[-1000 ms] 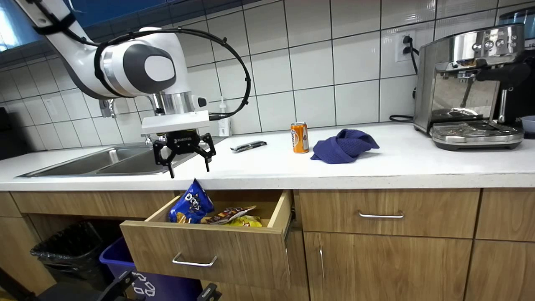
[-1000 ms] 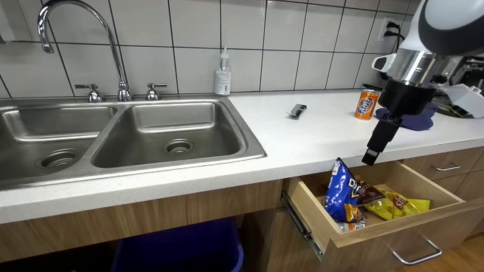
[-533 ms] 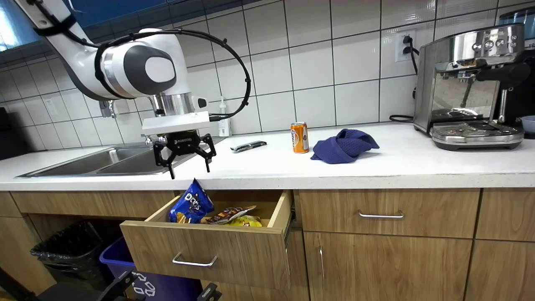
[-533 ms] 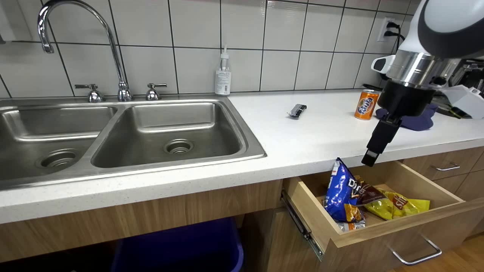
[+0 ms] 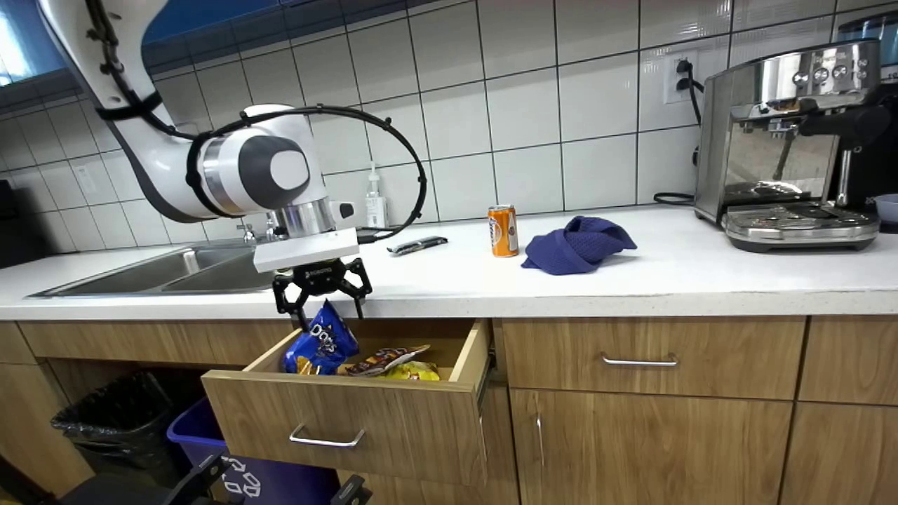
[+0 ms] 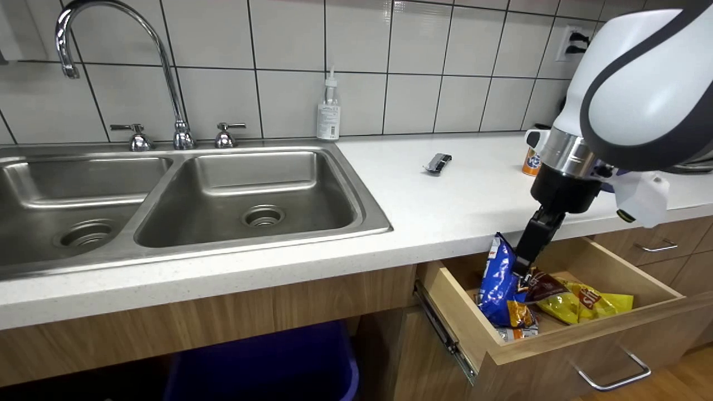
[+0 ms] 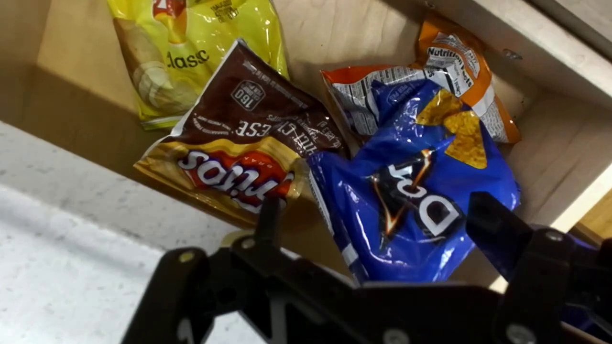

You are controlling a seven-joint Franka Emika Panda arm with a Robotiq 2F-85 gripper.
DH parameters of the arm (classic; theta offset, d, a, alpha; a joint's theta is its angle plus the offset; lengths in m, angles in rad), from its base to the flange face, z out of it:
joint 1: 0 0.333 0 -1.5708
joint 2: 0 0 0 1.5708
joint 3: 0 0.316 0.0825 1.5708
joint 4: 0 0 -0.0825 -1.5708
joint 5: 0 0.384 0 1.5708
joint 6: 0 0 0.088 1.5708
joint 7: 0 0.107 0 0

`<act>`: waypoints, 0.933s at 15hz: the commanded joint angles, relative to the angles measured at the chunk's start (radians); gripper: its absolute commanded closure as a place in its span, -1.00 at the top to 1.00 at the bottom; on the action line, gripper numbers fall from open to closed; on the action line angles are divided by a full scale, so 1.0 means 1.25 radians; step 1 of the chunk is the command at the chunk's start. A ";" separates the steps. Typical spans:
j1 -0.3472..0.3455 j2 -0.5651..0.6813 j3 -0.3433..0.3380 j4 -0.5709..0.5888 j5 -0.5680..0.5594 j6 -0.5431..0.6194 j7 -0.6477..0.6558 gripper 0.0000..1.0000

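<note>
Two parted jaws, blue bag (image 7: 406, 205), counter edge (image 5: 435, 308)

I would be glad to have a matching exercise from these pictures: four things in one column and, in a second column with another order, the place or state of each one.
Things:
1. Blue chip bag
2. Drink can
3. Gripper
4. Cloth

Places and states:
A. Open, with its jaws spread apart
B. Crumpled in a heap on the counter
C. Inside the pulled-out drawer, one end sticking up
D. Standing upright on the countertop

Right pairs: 1-C, 2-D, 3-A, 4-B
</note>
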 commanded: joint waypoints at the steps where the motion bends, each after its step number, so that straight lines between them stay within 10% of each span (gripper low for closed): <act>1: -0.005 0.046 0.018 0.022 0.000 0.041 0.058 1.00; 14: 0.043 0.055 -0.018 -0.035 -0.122 0.073 0.199 1.00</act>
